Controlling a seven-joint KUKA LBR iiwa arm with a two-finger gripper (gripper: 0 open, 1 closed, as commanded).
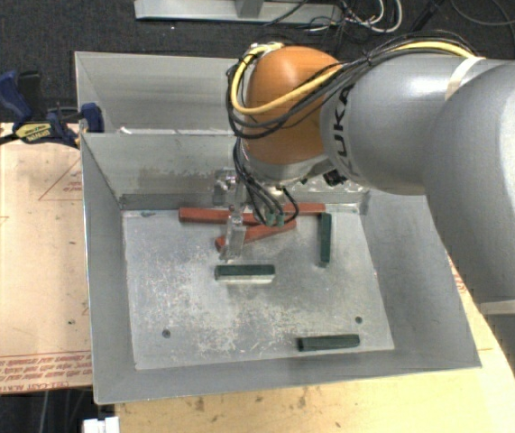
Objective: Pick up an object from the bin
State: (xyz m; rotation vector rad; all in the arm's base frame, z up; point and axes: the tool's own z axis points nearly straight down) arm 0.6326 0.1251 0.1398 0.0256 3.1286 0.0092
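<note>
**Container.** Grey metal bin [104,269], with sloped walls and a flat scuffed floor. Count: one.

**Tool.** Two-finger gripper [233,244], hanging under the orange domed cover [284,97] on the arm's wrist. It is low over the rear middle of the floor. Whether it stands apart or together cannot be told from this angle. Nothing can be seen carried in it.

**Red-brown sticks.** Count: two, as far as can be made out.
- Long red-brown stick [205,215]: lies along the back of the floor, its middle hidden behind the gripper.
- Tilted red-brown stick [271,231]: lies just in front of the long one, its left end at the gripper's tip.

**Dark green bars.** Count: three.
- Middle dark green bar [245,271]: lies flat, crosswise, just in front of the gripper. Contact cannot be told.
- Right dark green bar [325,239]: lies front to back, beside the sticks' right ends.
- Front dark green bar [327,341]: lies near the front wall, well apart from the rest.

**Object position.** The gripper is over the tilted red-brown stick's left end, with the middle dark green bar the next nearest.

**Handling note (judgement).**
- All the pieces are slim and lie flat, so the closing line should run across the narrow width.
- The grip should sit nearer mid-length than at an end, so the piece does not swing.
- The two sticks lie close together, so the descent should avoid pinching both.
- The lift should be straight up, clear of the walls.
</note>
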